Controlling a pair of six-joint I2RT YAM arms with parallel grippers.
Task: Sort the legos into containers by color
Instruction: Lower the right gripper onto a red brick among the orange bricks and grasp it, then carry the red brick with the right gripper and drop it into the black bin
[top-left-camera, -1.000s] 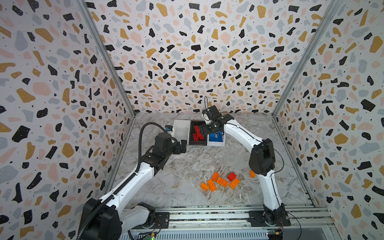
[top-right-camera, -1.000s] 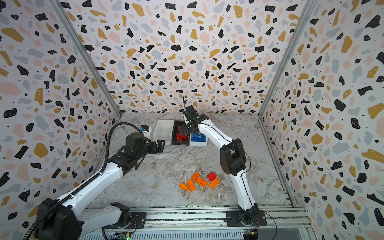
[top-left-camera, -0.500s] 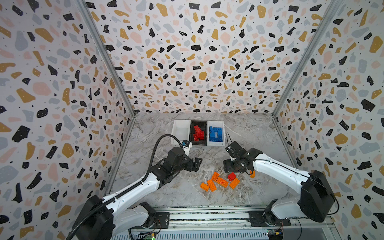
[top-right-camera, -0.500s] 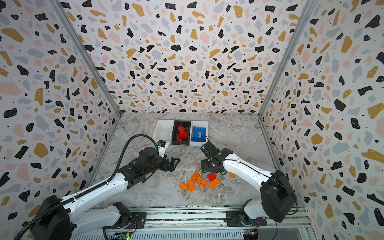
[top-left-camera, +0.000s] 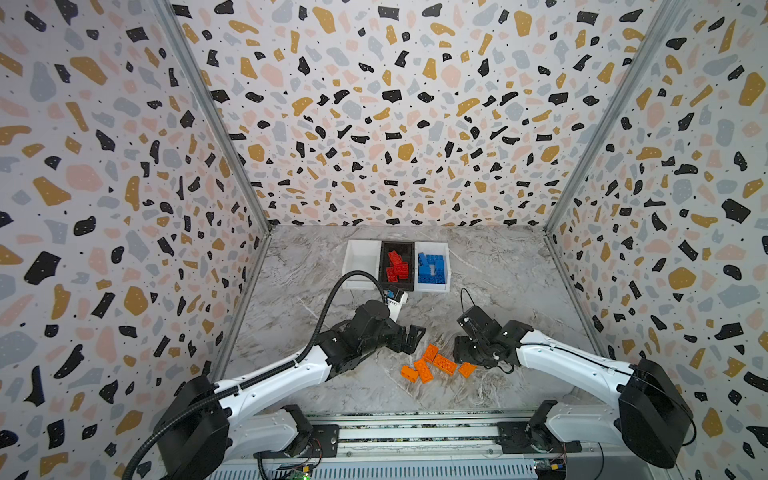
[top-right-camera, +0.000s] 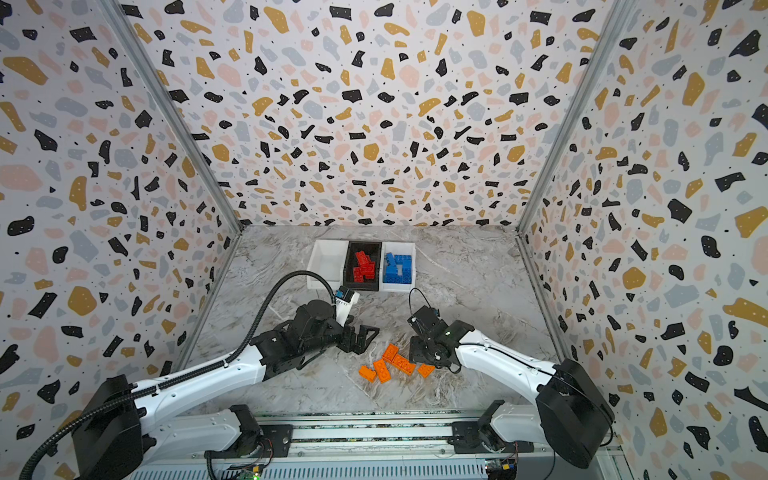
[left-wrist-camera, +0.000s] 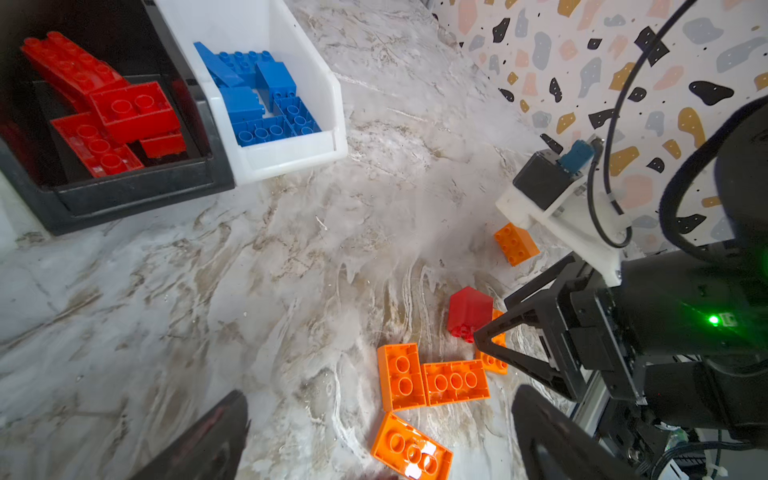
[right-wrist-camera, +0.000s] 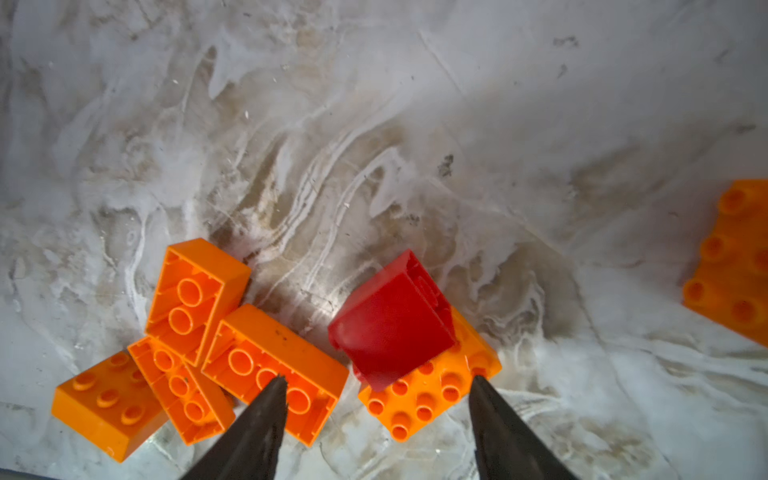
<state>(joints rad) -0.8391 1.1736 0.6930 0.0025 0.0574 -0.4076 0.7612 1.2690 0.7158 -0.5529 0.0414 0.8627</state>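
red brick (right-wrist-camera: 390, 320): last red one on the bench (top-left-camera: 316, 291); tipped, leaning on an orange oblong brick (right-wrist-camera: 428, 395); in both top views hidden under the right arm.
orange bricks (top-left-camera: 432, 363): loose cluster touching each other by the red brick; one stray orange brick (left-wrist-camera: 515, 243) set apart; none binned.
black bin (top-left-camera: 397, 287): middle of the row, reds only.
white bin with blues (top-left-camera: 432, 287): just beside it, blues only.
empty white bin (top-left-camera: 359, 262): other side of the black one, nothing in it.
right end effector (right-wrist-camera: 379, 378): low over the red brick, jaws at medium width either side of it, not touching, holding nothing.
left end effector (top-left-camera: 413, 336): jaws wide, empty, just beside the orange cluster.
change: a second ago the right arm was up over the bins and the left arm hung beside the empty white bin; both have swung down to the pile.
meaning: likely a drop-off is done and the next pick begins; right looks set for red to the black bin, left for orange to the empty white bin.
risk: a pinch on the tilted red brick may drag the orange one under it.
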